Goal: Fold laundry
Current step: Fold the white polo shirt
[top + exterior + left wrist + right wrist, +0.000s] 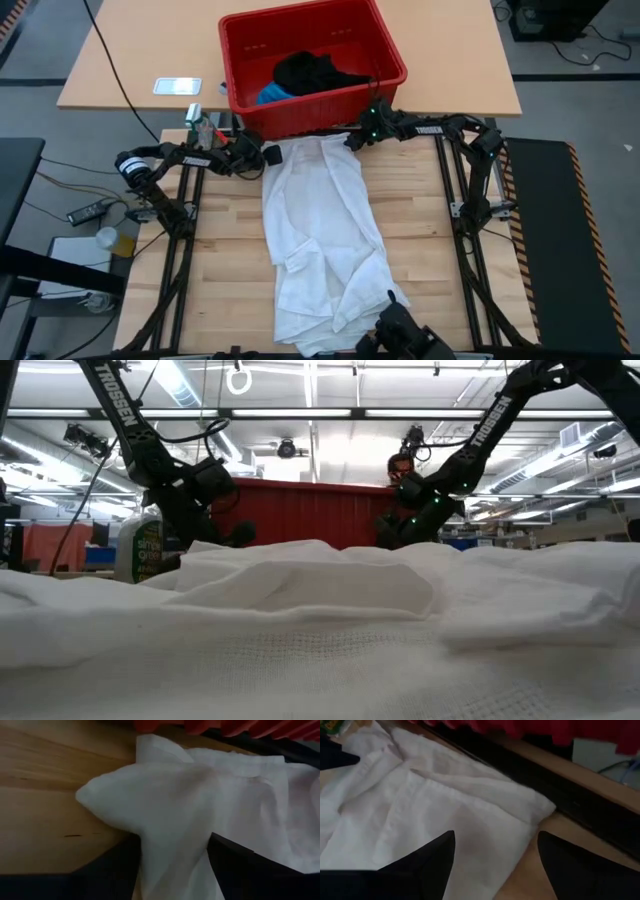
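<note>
The white garment point(325, 240) lies lengthwise down the table's middle, its far end against the red basket point(240, 60) and its near end at the near edge. It also fills the low view point(320, 620). The black garment point(310, 72) and the bright blue one point(270, 95) lie inside the basket. My left gripper point(265, 156) is at the white garment's far left corner, part open around cloth. My right gripper point(352, 140) is open over the far right corner point(530, 805), fingers either side of the cloth's edge point(495, 865); I cannot tell whether they touch it. My left gripper point(175, 870) has the white garment's far left corner point(170, 835) between its two fingers, slanting down from the table's left. The cloth bunches into a raised peak at the fingers. The rest of the garment lies slack on the table.
The red basket stands on the far desk, right behind the table's far edge. A green bottle point(200, 120) stands at the far left corner, behind the left arm. A dark camera mount point(405, 335) sits at the near edge, on the garment's near end. Bare wood lies either side.
</note>
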